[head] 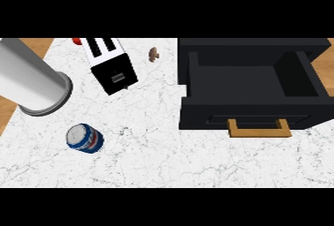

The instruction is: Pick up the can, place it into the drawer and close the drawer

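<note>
No hand is seen, so its state cannot be told, while the blue can [85, 138] is set on the white counter [163, 159], well apart from the open black drawer [251, 81], with a toaster [111, 65] farther back.

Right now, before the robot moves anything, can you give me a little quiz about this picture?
1. True or false: the drawer is shut.
2. Where is the can? A) inside the drawer B) on the counter, left of the drawer C) on the floor
3. What colour is the drawer's handle?

Key: 1 false, it stands open. 2 B. 3 brown.
</note>
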